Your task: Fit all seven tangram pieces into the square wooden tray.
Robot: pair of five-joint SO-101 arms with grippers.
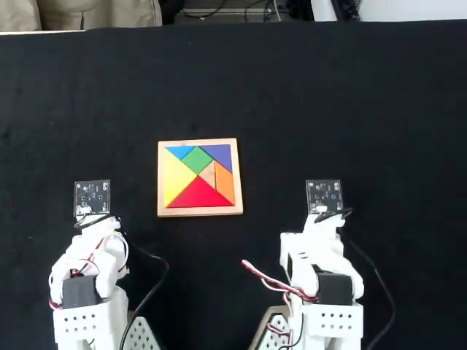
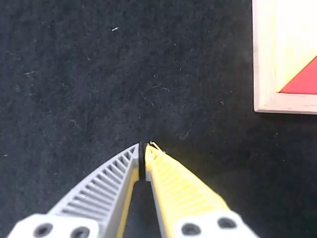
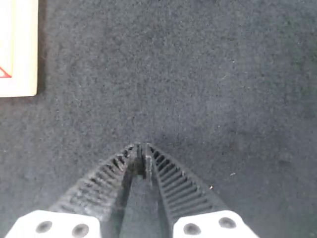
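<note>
The square wooden tray [image 1: 198, 213] lies mid-table, holding yellow, red, blue, green, purple, tan and orange tangram pieces packed flat together. A corner of the tray [image 2: 262, 59] with the red piece [image 2: 303, 82] shows in the left wrist view, and its edge [image 3: 27, 54] in the right wrist view. My left gripper [image 2: 143, 148] is shut and holds nothing, over bare cloth to the tray's near left. My right gripper [image 3: 141, 148] is shut with nothing in it, over cloth to the tray's near right. Both arms [image 1: 91, 255] [image 1: 321, 255] sit folded back at the near edge.
Black cloth [image 1: 350, 102] covers the whole table. Each arm carries a small circuit board [image 1: 93, 197] [image 1: 323, 195] at its wrist. Cables [image 1: 266, 281] trail by the arm bases. Furniture and wires stand beyond the far edge.
</note>
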